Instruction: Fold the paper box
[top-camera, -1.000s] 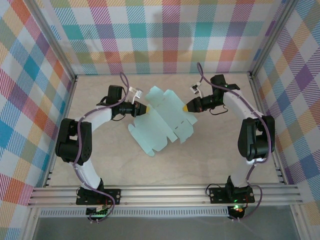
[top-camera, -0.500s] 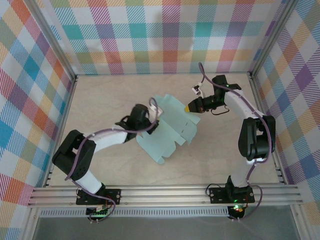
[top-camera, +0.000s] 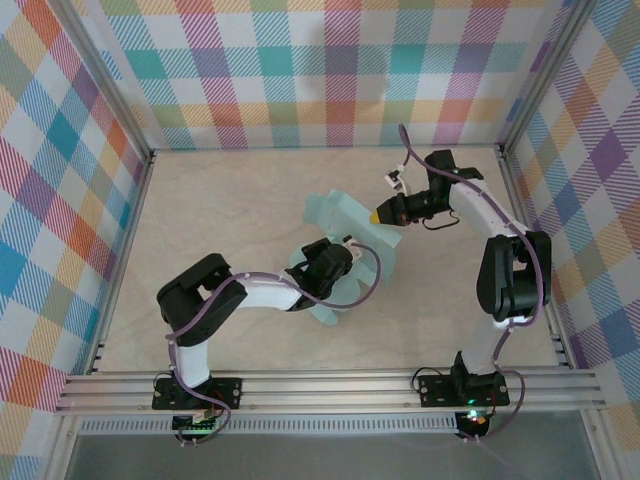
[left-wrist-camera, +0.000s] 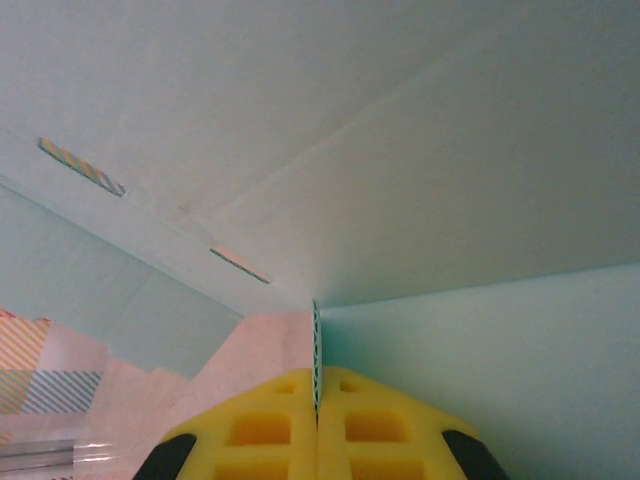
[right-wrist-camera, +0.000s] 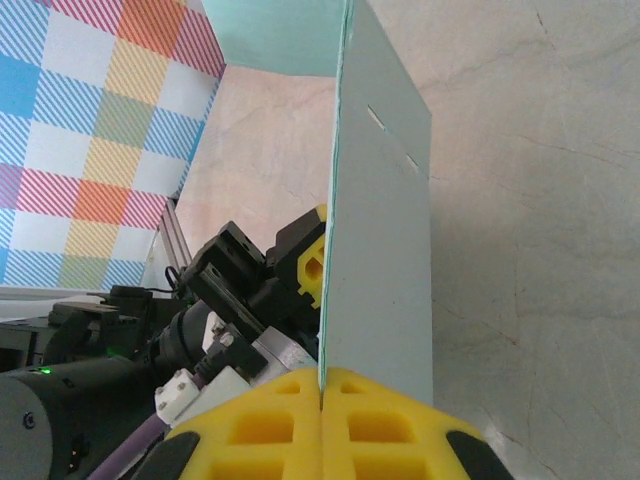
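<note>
The paper box (top-camera: 345, 222) is a pale mint-green die-cut sheet, held off the table between both arms at mid-table. My left gripper (top-camera: 348, 262) is shut on its lower edge; in the left wrist view the card's thin edge (left-wrist-camera: 316, 340) runs straight into the closed yellow pads (left-wrist-camera: 262, 430). My right gripper (top-camera: 375, 214) is shut on the sheet's right edge. In the right wrist view the card panel (right-wrist-camera: 385, 240) stands upright from the closed gripper (right-wrist-camera: 321, 385), with slits (right-wrist-camera: 392, 135) in it. The left gripper (right-wrist-camera: 305, 265) shows behind the card.
A pale marble-look tabletop (top-camera: 210, 210) is walled by checked fabric panels (top-camera: 60, 150). An aluminium rail (top-camera: 330, 385) runs along the near edge by the arm bases. The left arm (top-camera: 200, 295) stretches low across the table's left-centre.
My left arm has swung down and rightward, carrying its end of the sheet toward the table's middle; the sheet has bent up and bunched. The right gripper has stayed in place.
</note>
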